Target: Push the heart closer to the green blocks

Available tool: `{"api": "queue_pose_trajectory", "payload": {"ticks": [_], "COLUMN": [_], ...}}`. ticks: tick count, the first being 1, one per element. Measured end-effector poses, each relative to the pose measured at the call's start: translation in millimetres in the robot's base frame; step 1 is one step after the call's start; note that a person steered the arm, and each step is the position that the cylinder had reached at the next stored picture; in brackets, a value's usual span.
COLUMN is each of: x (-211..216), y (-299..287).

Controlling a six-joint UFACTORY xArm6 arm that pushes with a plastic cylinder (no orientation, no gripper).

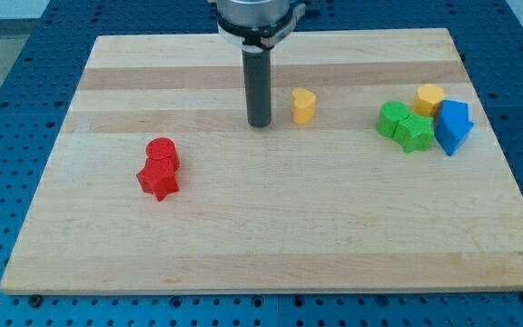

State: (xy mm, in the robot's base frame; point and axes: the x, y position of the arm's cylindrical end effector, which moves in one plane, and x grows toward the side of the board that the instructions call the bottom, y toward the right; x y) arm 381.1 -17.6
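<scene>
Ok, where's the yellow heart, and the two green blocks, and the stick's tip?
yellow heart (303, 105), camera view, its front face.
green blocks (405, 125), camera view, where the two meet.
my tip (260, 123), camera view, rod's very bottom end, left of the heart.

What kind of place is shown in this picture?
Probably a robot test bench: a wooden board on a blue perforated table, small coloured blocks such as the yellow heart, and my tip.

Bare board (343, 118) between heart (303, 105), greens (404, 125)
</scene>
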Motion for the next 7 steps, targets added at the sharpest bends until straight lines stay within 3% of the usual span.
{"api": "queue_pose_trajectory", "payload": {"ticks": [2, 4, 5, 6, 7], "x": [-21.6, -37.5, -82.4, -86.9, -56.8], "y": [156.0, 109.1, 110.3, 154.6, 181.5]}}
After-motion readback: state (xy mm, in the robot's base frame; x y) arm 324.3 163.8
